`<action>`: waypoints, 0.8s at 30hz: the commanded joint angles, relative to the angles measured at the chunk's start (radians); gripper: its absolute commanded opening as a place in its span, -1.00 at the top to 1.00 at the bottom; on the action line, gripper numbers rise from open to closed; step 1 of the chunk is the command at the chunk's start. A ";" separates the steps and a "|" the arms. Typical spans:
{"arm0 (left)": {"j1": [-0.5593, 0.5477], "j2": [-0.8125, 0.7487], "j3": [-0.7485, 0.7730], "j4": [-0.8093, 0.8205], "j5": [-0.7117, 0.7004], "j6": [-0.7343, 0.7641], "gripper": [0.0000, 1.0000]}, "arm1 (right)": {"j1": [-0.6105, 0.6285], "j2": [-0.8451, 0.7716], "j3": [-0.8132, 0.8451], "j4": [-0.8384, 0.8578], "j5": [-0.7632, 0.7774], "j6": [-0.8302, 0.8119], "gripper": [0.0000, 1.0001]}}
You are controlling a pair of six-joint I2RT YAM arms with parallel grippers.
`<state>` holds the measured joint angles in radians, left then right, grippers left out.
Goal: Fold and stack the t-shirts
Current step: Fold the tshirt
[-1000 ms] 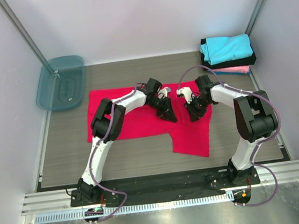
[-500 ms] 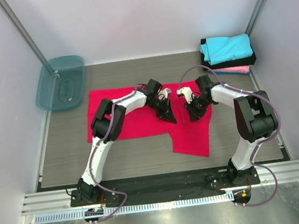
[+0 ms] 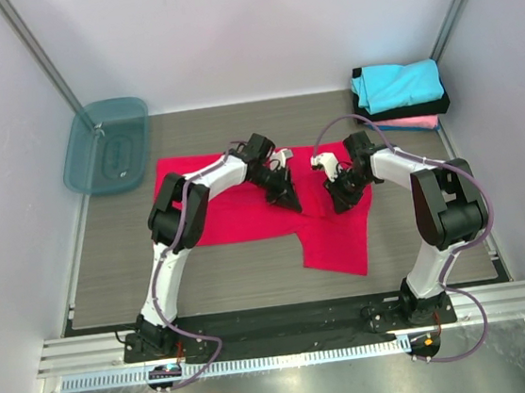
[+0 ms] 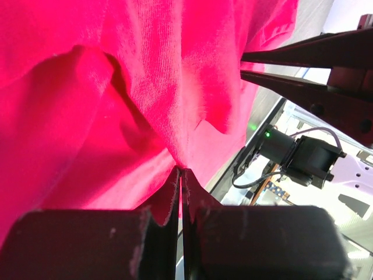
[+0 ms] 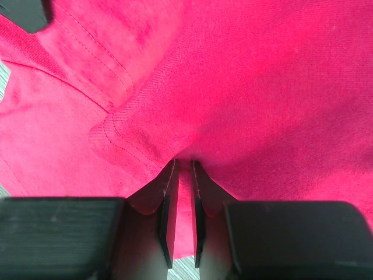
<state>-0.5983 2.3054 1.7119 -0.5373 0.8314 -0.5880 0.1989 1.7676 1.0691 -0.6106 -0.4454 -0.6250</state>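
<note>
Done: cyan, black and pink folded cloth t-shirts [image 3: 400,84] stacked at 2 o'clock. Pending: large bright red cloth t-shirt [image 3: 217,216], mid-table, part-folded; left gripper [image 3: 288,201] clamped on its fabric, right gripper part open at the cloth.

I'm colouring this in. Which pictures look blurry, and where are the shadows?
Left wrist view: left fingers blurry up close, dark shadowed folds in the red shirt. Right wrist view: right fingers soft, cloth weave sharp. Top view: sharp, evenly lit, hardly any shadow.
</note>
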 commanded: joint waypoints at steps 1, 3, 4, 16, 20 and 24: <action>0.003 -0.057 -0.009 -0.026 0.032 0.034 0.99 | 0.000 0.020 -0.034 0.029 0.020 -0.010 0.60; 0.003 -0.063 -0.009 -0.033 0.031 0.039 1.00 | 0.000 0.016 -0.035 0.029 0.024 -0.016 0.60; 0.006 -0.064 -0.014 -0.035 0.032 0.040 0.99 | 0.000 0.016 -0.035 0.029 0.025 -0.016 0.61; 0.034 -0.112 -0.049 -0.085 0.017 0.096 0.99 | 0.000 0.018 -0.029 0.029 0.028 -0.013 0.60; 0.035 -0.115 -0.028 -0.124 -0.023 0.117 0.64 | 0.000 0.001 -0.026 0.023 0.030 -0.016 0.59; 0.045 -0.164 0.020 -0.220 -0.128 0.224 0.48 | 0.000 -0.093 -0.015 -0.015 0.024 -0.031 0.58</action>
<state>-0.5636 2.2398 1.6760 -0.6701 0.7795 -0.4538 0.1989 1.7542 1.0637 -0.6090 -0.4423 -0.6281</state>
